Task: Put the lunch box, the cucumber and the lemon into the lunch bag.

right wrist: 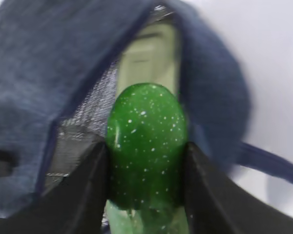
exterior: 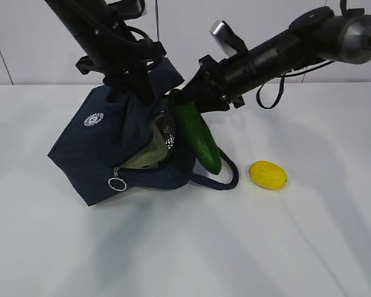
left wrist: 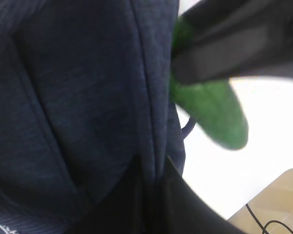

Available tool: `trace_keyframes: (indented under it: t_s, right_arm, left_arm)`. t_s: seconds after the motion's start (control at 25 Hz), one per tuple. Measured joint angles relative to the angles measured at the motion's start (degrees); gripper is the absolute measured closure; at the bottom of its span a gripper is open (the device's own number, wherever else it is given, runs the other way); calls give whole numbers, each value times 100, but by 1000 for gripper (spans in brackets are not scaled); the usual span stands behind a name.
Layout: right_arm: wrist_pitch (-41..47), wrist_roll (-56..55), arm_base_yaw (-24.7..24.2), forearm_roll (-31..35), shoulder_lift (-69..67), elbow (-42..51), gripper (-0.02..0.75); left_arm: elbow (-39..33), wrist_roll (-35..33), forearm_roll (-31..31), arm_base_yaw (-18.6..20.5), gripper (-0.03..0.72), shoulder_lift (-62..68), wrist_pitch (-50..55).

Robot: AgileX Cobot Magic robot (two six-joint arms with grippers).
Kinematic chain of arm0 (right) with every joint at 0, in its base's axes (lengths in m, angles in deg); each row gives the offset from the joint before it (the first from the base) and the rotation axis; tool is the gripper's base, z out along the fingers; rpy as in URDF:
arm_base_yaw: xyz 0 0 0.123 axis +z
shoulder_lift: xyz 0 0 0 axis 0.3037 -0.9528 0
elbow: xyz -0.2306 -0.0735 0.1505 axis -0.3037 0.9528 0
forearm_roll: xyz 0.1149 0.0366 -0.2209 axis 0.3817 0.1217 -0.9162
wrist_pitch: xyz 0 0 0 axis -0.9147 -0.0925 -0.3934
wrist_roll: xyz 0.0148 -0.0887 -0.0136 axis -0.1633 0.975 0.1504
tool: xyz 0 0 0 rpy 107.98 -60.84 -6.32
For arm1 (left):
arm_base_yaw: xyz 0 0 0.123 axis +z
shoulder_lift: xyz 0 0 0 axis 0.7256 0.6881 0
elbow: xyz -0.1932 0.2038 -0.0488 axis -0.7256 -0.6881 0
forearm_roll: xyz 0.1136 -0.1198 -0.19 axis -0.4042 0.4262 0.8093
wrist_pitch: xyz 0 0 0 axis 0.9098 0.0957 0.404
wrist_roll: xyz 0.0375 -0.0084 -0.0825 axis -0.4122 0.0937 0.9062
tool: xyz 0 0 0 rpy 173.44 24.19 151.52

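Observation:
The navy lunch bag is tilted with its mouth open to the right. My left gripper is shut on its upper fabric and holds it up; the wrist view shows the dark fingers pinching a fold of the lunch bag. Inside lies the lunch box, its pale green lid showing. My right gripper is shut on the cucumber, which slants down at the mouth's right rim. Black fingers clamp the cucumber. The lemon lies on the table to the right.
One loop handle of the bag lies on the white table under the cucumber's lower end. The zipper's silver ring pull hangs at the bag's front. A cable dangles from the right arm.

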Motion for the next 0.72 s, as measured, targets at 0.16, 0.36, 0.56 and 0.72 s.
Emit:
trace_keyframes:
  t_s: [0.16, 0.36, 0.56, 0.72]
  right_arm:
    - [0, 197, 227, 279, 0, 0, 410]
    - [-22, 469, 279, 818, -239, 0, 410]
    - [-69, 835, 279, 1224, -403, 13, 410]
    - [-69, 1065, 279, 1602, -485, 13, 410]
  left_arm:
    - [0, 0, 7, 0, 686, 0, 0]
    - [0, 0, 12, 0, 686, 0, -9]
    - [0, 0, 74, 0, 686, 0, -9]
    - [0, -20, 137, 0, 686, 0, -21]
